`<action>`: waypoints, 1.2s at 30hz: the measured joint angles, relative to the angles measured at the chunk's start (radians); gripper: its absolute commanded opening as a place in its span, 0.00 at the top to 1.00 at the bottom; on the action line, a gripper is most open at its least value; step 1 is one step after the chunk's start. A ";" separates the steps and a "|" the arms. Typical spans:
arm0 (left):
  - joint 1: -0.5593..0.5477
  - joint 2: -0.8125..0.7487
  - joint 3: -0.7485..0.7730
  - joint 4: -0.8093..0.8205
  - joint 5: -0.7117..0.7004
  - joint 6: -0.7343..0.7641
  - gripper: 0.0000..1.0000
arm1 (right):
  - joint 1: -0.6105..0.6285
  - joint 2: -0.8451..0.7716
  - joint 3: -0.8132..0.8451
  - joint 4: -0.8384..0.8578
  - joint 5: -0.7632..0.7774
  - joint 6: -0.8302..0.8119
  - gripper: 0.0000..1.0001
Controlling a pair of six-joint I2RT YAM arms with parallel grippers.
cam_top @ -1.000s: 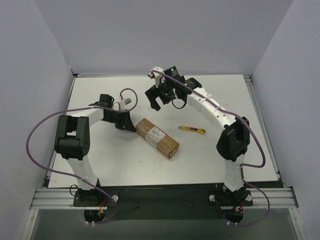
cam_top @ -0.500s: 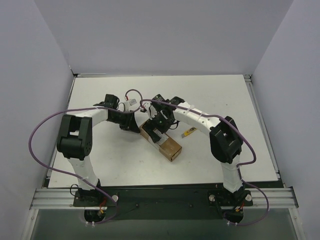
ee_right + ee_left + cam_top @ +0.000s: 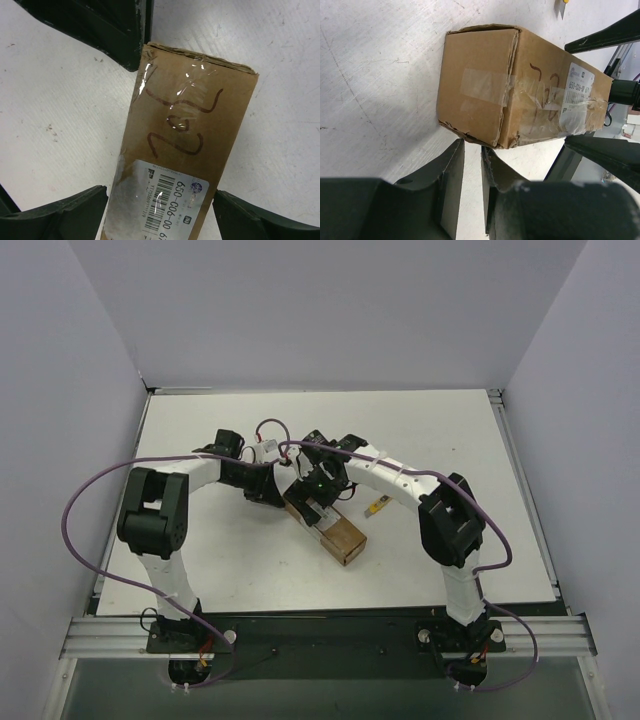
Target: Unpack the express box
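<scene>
The express box (image 3: 328,523) is a brown carton lying at the table's middle, with its white label (image 3: 170,205) facing up. My right gripper (image 3: 318,490) is open and low over the box. Its fingers (image 3: 65,217) straddle the long sides at the label, very close to the cardboard. My left gripper (image 3: 276,494) is shut but for a narrow slit and holds nothing. Its tips (image 3: 472,149) sit at the bottom edge of the box's taped end face (image 3: 477,92). The left fingers (image 3: 115,30) also show in the right wrist view, against the box's far end.
A yellow-black utility knife (image 3: 378,505) lies on the table just right of the box, under my right forearm. Its tip shows at the top of the left wrist view (image 3: 561,5). Grey walls enclose the white table (image 3: 200,560) on three sides.
My right arm swung from the back of the table down over the box. My left gripper moved right to the box's end. The box shifted and turned slightly.
</scene>
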 measured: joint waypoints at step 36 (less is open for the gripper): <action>0.009 -0.354 -0.219 0.564 0.116 -0.193 1.00 | -0.323 0.056 0.064 -0.061 -0.488 0.128 0.40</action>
